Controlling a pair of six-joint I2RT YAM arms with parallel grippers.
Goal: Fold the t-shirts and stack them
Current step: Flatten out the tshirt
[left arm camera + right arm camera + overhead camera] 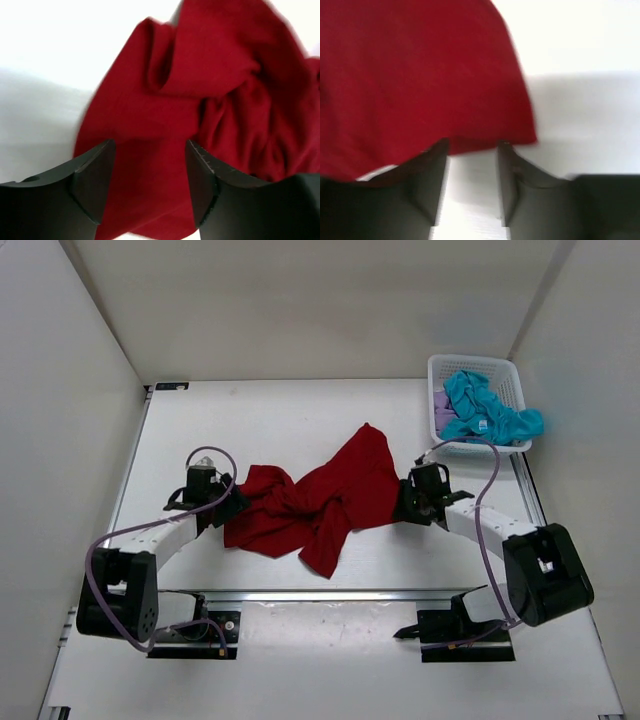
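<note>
The dark red t-shirt (325, 495) lies crumpled across the middle of the table, with one corner pointing toward the back. At the shirt's left end my left gripper (232, 505) is open. In the left wrist view its jaws (150, 150) stand wide apart over red cloth (200, 85). My right gripper (405, 502) sits at the shirt's right edge and is also open. The right wrist view shows bare white table between the right gripper's fingers (472, 145), with the hem of the red shirt (420, 75) just at their tips. The teal t-shirt (485, 410) and the lavender t-shirt (441, 405) lie in the basket.
The white lattice basket (478, 363) stands at the back right corner, and the teal cloth spills over its right rim. White walls close in the table on the left, back and right. A metal rail (330, 593) runs along the near side in front of the arm bases.
</note>
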